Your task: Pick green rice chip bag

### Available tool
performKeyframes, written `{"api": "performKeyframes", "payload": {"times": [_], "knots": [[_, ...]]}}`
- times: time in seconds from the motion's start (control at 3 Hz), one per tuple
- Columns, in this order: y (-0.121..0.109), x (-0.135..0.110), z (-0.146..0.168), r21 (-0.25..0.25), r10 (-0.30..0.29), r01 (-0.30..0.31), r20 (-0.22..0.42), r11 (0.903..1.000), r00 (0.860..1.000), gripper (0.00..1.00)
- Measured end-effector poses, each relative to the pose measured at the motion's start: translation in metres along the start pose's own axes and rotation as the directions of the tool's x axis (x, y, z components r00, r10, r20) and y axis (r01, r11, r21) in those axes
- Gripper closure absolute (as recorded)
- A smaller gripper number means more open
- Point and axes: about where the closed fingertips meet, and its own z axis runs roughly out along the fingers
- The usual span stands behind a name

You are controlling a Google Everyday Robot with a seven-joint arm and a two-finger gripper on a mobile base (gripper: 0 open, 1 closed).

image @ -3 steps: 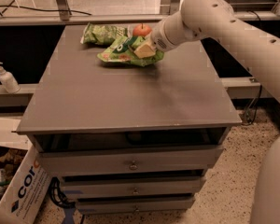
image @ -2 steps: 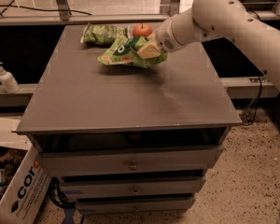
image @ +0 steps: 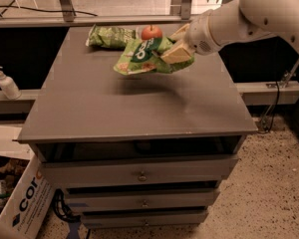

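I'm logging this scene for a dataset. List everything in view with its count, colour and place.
green rice chip bag: 1, bright green, held just above the cabinet top, far side
smaller bag: 1, paler green, lying at the top's far edge
apple: 1, red-orange, far edge, right of the smaller bag
drawer cabinet: 1, grey, centre
pump bottle: 1, white, on the ledge at left
cardboard box: 1, white with lettering, on the floor bottom left
gripper: 1, tan fingers, shut on the green rice chip bag
arm: 1, white, reaching in from upper right
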Motion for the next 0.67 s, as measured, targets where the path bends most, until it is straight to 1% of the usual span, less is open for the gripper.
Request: {"api": "performKeyframes", "payload": {"times": [0.33, 0.67], "knots": [[0.0272, 0.0235, -0.0561, -0.052, -0.088, 0.087, -0.020, 0.9948, 0.996, 1.00], [0.0273, 0.0235, -0.0560, -0.053, -0.088, 0.087, -0.020, 0.9948, 0.996, 1.00]]}}
